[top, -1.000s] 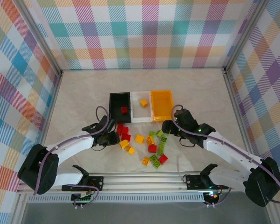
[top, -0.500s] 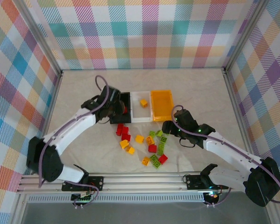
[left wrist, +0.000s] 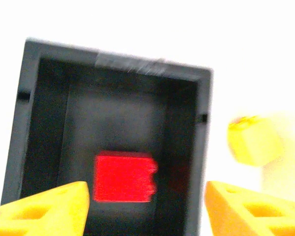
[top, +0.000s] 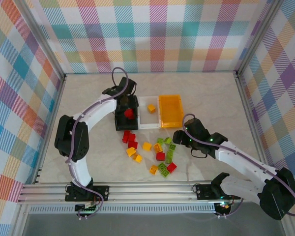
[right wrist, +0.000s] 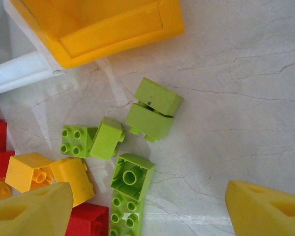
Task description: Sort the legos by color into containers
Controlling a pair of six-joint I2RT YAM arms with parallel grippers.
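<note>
Marbled table is seen with three containers set side by side, touching, in a row, each with its long axis running away from the arm bases: black bin on the left, white bin in the middle, orange bin on the right. Left arm is stretched out to the black bin, left gripper held over it, fingers spread wide with nothing pinched between them. Right arm is kept low on the right, right gripper hung over the table just in front of the orange bin, jaws wide and nothing held. Loose legos, red, yellow and green mixed, are scattered on the table just in front of the bins, pointing every way. One red brick is lying on the black bin's floor, blurred, long side across the bin's width. One yellow brick is lying tilted in the white bin
</note>
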